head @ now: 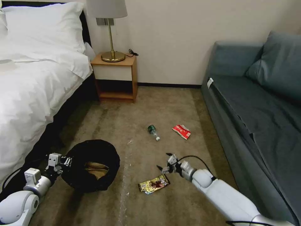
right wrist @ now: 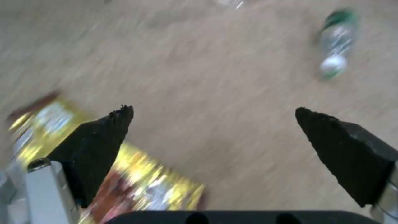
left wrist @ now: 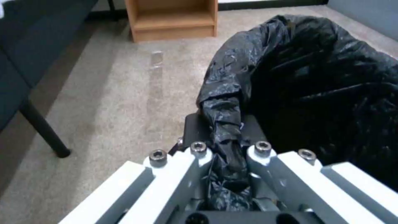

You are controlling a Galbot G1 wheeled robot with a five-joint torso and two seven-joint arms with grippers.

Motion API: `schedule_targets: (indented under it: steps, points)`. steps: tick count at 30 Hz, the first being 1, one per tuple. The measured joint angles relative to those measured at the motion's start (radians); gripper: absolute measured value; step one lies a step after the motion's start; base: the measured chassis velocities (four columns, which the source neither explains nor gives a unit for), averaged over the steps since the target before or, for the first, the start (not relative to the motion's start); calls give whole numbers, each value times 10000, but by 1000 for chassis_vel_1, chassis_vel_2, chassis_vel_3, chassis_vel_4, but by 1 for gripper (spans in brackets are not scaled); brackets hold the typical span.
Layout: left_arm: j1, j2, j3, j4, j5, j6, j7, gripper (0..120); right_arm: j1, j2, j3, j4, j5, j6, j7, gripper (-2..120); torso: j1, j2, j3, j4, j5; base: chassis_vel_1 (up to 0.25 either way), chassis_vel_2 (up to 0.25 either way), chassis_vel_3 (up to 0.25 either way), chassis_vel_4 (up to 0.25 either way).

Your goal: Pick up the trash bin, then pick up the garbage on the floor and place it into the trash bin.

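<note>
The trash bin (head: 91, 166) stands on the carpet (head: 141, 110) beside the bed (head: 34, 78), its bag-covered rim pinched by the left gripper (head: 64, 161). Brown paper (head: 95, 169) is seen inside. The right gripper (head: 166, 163), fingers spread, is hung just above the gold wrapper (head: 154, 184); bottle (head: 153, 131) and red packet (head: 181, 131) are left farther off.

Beige carpet (head: 175, 106) carries bottle (head: 153, 131), red packet (head: 181, 131), gold wrapper (head: 154, 184).

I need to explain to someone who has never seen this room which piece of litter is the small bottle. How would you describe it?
Start at the wooden nightstand between the bed and the grey sofa, then look down onto the carpet in front of it. The small clear bottle lies on its side there, just left of a red-and-white packet. Unlike the flat wrappers, it is rounded and see-through, with a green label and a white cap.
</note>
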Motion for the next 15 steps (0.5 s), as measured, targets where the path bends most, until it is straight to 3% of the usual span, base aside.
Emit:
schedule_targets:
  steps: [4,15]
  points:
    - [27,-61,1,-6,16,-52,70,4,-846,162,139,-177,-522,145,-11,100,0,0,-1,-1,-1,0,0,0,0]
    - [-32,-83,140,26,18,-76,105,4,-1172,743,369,-641,-855,476,-11,100,0,0,-1,0,-4,0,0,0,0]
